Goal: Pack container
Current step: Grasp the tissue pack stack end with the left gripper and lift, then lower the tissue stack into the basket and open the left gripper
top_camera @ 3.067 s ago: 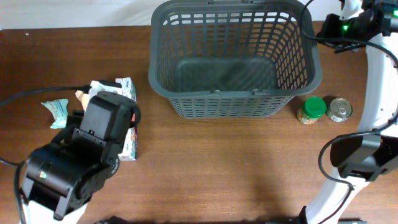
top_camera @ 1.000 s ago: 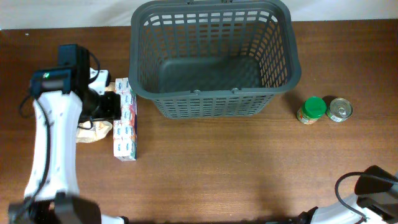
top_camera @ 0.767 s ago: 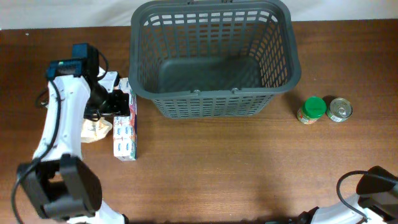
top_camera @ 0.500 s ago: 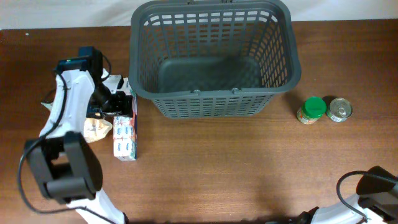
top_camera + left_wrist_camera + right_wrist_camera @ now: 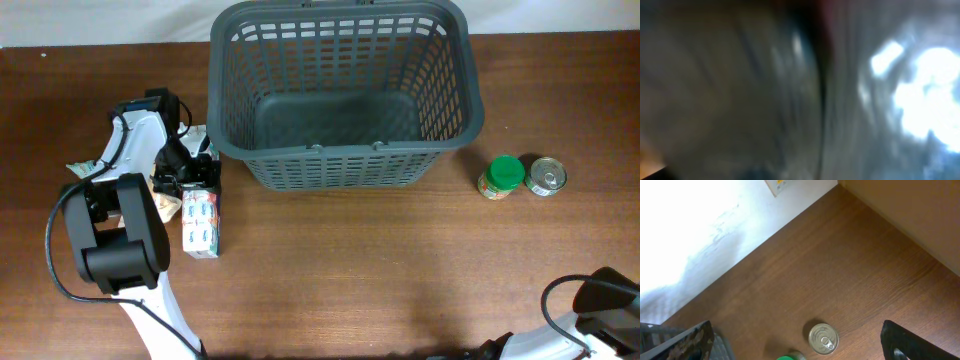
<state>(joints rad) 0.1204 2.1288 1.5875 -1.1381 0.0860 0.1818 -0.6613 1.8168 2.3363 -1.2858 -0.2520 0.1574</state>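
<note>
The left arm (image 5: 128, 165), built of white links and black joint housings, rises from its base near the front-left of the surface (image 5: 350, 270), runs toward the back, and folds at the wrist so that the left claw (image 5: 197, 172) sits low over the middle of a carton (image 5: 201, 225). From overhead the left claw reads as a dark block just beside the front-left corner of the container (image 5: 345, 168); whether its fingers are apart or together cannot be told, and the left wrist view is a motion-blurred smear with no usable detail. The right arm (image 5: 598, 298) shows only as a black housing and white link cut off at the front-right corner. In the right wrist view the right claw (image 5: 795, 327) is raised high above the surface with its two dark fingers spread wide apart and nothing between them. The container is a dark grey plastic basket, rectangular with rounded corners, slotted lattice walls and a thick rim, standing upright at the back centre of the brown wood-grain surface with a bare floor. The carton is a flat rectangular box, white with green and red print. Crumpled packets (image 5: 86, 171) lie on both sides of the left arm, partly hidden by it. A green-lidded jar (image 5: 503, 177) and a round metal tin can (image 5: 546, 176) stand just beside each other, to the right of the container.
</note>
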